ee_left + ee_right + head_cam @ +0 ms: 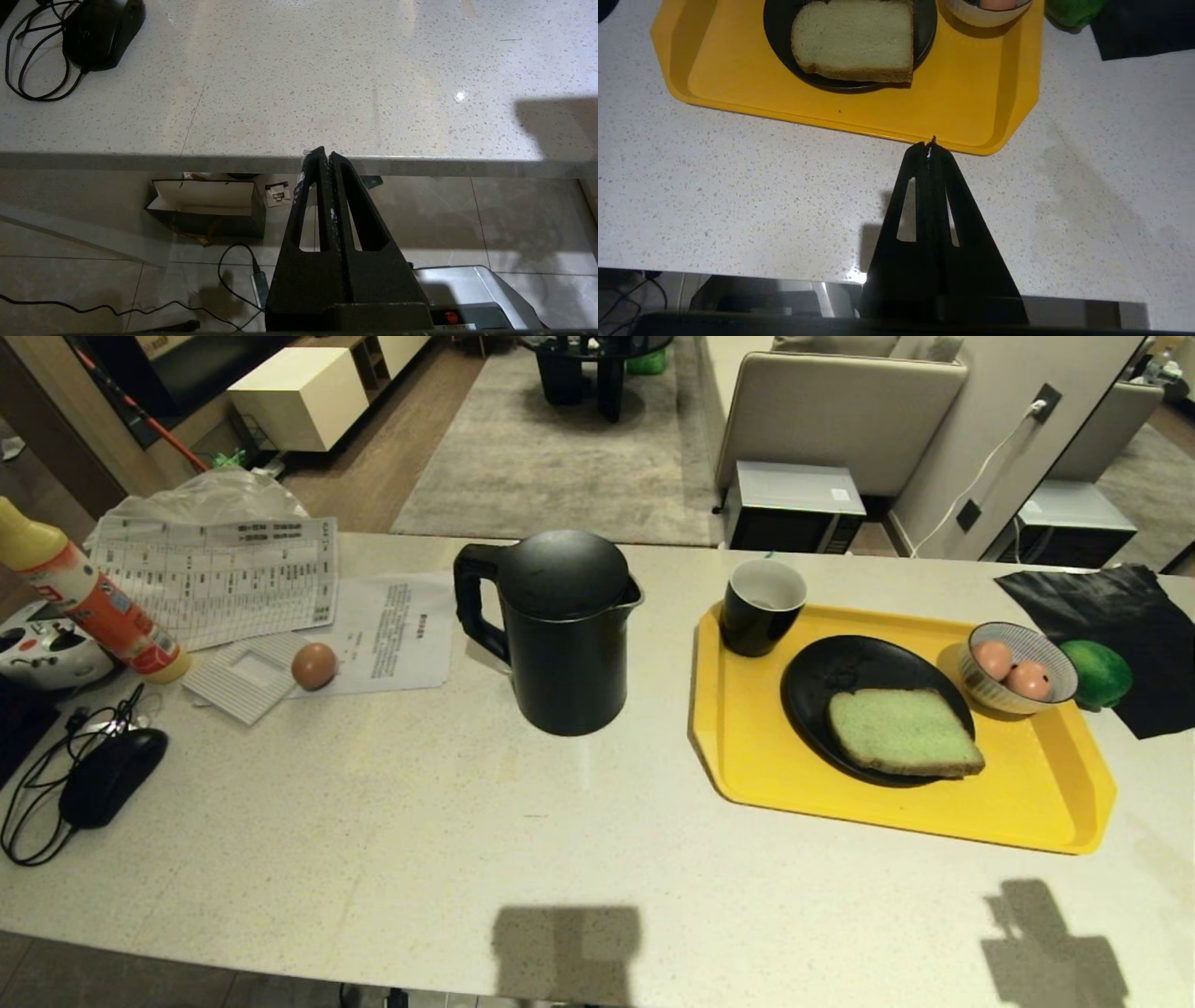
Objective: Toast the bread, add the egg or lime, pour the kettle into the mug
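Neither arm shows from above; only two dark shadows fall on the near edge of the pale speckled counter [373, 821]. The left gripper [325, 156] hangs at the counter's near lip with its fingers pressed together, empty, over a tiled floor with a paper bag and cables. The right gripper [930, 145] hovers above the counter just short of the near rim of the yellow tray [1027, 803], fingers likewise closed on nothing. The bread [904, 732] lies on a black plate [822, 681] in the tray, the mug [761, 607] stands in the tray's far left corner, and a striped bowl [1019, 668] with two eggs sits at its far right. The lime [1100, 674] is just right of that bowl, on a black cloth [1111, 607] off the tray. The kettle [560, 635] stands mid-counter, handle to the left. Further left lie a loose egg [314, 665], printed sheets too small to read, a bottle cut off by the edge, and a corded mouse [110, 775]. Beyond the counter are a grey rug, a sofa and wooden flooring.
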Tool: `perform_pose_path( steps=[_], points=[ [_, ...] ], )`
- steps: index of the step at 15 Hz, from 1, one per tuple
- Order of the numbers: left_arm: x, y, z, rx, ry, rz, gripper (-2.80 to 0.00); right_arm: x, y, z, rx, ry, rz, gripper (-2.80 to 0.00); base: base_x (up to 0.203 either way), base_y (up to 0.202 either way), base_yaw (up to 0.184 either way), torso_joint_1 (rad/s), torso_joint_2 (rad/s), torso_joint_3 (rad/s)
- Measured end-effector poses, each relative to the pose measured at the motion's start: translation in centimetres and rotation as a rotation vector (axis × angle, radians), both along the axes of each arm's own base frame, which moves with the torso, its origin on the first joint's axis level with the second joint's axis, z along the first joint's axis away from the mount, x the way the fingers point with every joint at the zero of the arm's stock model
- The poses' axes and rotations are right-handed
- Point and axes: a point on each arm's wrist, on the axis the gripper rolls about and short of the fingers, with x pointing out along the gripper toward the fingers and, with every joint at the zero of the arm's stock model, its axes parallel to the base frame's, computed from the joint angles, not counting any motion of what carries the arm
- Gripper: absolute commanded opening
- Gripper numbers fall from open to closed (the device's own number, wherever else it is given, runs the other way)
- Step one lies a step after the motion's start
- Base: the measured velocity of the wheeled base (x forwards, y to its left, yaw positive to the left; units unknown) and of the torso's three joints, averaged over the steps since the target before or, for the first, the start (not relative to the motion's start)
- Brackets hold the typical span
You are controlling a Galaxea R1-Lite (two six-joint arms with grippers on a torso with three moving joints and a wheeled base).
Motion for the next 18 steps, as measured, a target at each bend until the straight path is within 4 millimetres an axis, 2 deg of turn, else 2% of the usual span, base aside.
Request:
perform_pose_path(
  steps=[4,7,13,18],
  points=[
    [0.0,0.0,0.0,0.0,0.0,0.0,-2.8,-3.7,-0.7,-1.1,0.01,-0.105,-0.07,-2.8,0.0,0.0,0.0,0.0,0.0,0.0],
    [0.0,0.0,0.0,0.0,0.0,0.0,-2.8,-5.6,-1.0,-2.0,0.052,-0.184,-0.101,-2.8,0.0,0.0,0.0,0.0,0.0,0.0],
    [0.0,0.0,0.0,0.0,0.0,-0.001,-2.8,-6.7,-0.5,-4.8,0.06,-0.207,-0.01,-2.8,0.0,0.0,0.0,0.0,0.0,0.0],
    [0.0,0.0,0.0,0.0,0.0,0.0,-2.8,-7.6,-0.3,-9.4,0.018,-0.216,0.063,-2.8,0.0,0.0,0.0,0.0,0.0,0.0]
  ],
)
